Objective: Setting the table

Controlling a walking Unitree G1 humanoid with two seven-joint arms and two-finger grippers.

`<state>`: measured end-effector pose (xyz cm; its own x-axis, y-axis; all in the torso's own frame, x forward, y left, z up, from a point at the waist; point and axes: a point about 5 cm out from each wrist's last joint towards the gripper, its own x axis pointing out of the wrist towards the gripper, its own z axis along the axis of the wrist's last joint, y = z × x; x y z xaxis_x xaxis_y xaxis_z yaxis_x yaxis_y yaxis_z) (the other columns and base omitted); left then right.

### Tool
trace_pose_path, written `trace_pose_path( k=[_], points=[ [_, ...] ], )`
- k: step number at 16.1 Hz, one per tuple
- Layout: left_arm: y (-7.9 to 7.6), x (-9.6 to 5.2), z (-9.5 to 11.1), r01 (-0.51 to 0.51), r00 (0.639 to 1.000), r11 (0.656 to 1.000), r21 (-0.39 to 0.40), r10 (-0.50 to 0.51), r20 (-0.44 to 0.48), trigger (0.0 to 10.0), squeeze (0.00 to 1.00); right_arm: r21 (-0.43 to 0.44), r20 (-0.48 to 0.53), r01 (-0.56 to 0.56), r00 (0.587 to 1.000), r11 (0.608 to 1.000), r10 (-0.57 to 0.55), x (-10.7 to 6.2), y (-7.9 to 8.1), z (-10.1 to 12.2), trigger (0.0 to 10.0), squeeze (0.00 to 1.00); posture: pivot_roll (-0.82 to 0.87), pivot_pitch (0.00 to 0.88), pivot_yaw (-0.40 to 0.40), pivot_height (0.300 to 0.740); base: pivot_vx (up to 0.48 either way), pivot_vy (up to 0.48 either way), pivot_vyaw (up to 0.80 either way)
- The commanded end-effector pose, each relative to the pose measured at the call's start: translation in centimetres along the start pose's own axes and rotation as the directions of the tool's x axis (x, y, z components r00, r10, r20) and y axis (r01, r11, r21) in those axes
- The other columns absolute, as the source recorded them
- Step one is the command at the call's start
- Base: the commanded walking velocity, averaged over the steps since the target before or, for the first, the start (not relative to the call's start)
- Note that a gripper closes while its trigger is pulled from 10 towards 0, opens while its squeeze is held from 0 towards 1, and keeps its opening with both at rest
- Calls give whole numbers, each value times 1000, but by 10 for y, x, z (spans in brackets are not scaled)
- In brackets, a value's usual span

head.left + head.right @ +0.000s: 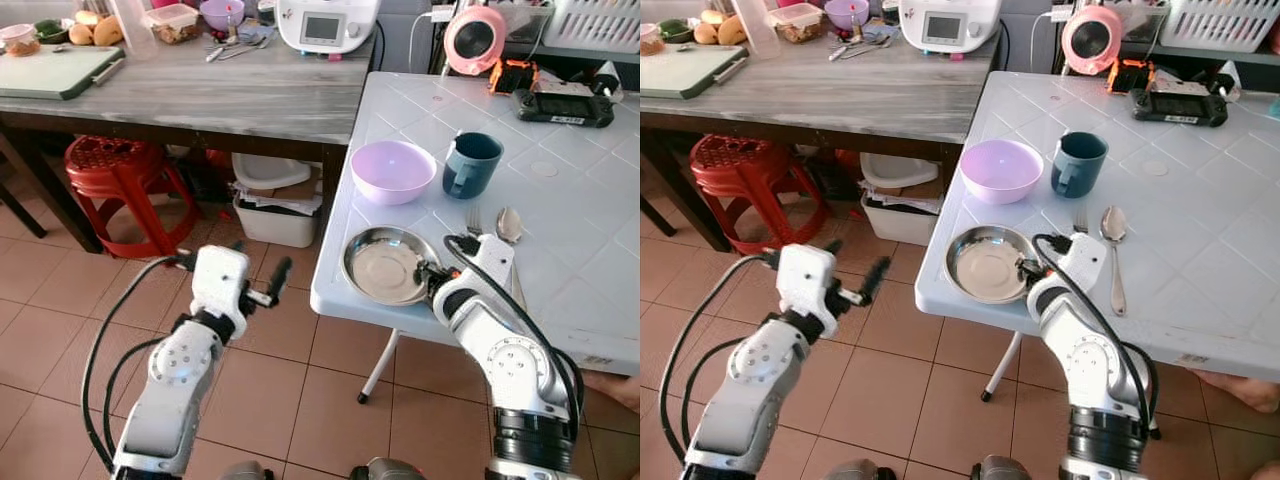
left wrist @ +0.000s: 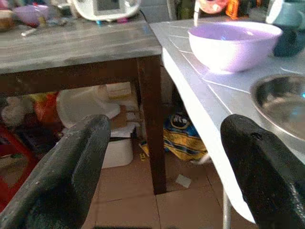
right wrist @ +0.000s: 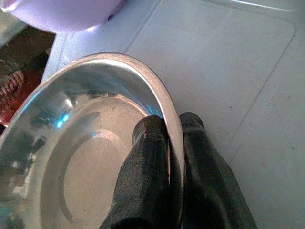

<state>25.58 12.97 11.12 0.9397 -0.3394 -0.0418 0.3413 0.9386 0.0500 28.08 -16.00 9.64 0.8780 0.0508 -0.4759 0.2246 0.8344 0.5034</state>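
A round steel plate (image 1: 383,266) lies near the front left edge of the white tiled table (image 1: 570,300). My right gripper (image 1: 433,277) is shut on the plate's right rim; in the right wrist view one black finger (image 3: 147,157) lies inside the plate (image 3: 81,157) and the other outside. Behind the plate stand a purple bowl (image 1: 392,170) and a teal mug (image 1: 470,163). A fork (image 1: 474,220) and a spoon (image 1: 509,226) lie to the plate's right, partly hidden by my arm. My left gripper (image 1: 260,262) hangs open over the floor, left of the table.
A wooden table (image 1: 200,95) at the left carries a green cutting board (image 1: 55,70), food tubs and a white appliance (image 1: 325,25). Under it stand a red stool (image 1: 118,175) and white bins (image 1: 272,215). A person's foot (image 1: 612,386) is at the lower right.
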Motion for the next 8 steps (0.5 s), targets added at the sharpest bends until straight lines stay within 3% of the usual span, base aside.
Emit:
trace_pose_path(
  k=[1,2,3,4,7,8],
  points=[
    [6,3,0,-39,999,999,-15,39,-1,10000,0,8,-75,66,995,998,-66,2,-12,-23,0,0,-8,23,43,740,0,0,0],
    [8,5,0,-50,999,998,-27,50,8,10000,0,13,-35,50,998,999,-49,-1,-10,-20,0,0,-14,14,40,740,0,0,0],
    [9,6,-1,-51,999,999,-4,51,10,10000,0,11,-6,34,999,999,-34,-3,-8,-19,2980,0,-18,7,38,740,0,304,0],
    [11,10,-1,-63,998,998,0,63,13,10000,0,-8,40,33,999,999,-33,-6,-8,-18,10000,0,-27,0,33,740,0,315,0],
    [12,18,2,-77,997,997,-7,77,29,10000,0,-59,113,56,992,997,-49,-8,-10,-13,10000,0,-36,0,33,740,0,316,0],
    [13,21,2,-81,996,997,-9,81,32,10000,0,-34,136,63,989,997,-58,-8,-11,-11,10000,0,-42,0,34,740,0,349,0]
  ],
)
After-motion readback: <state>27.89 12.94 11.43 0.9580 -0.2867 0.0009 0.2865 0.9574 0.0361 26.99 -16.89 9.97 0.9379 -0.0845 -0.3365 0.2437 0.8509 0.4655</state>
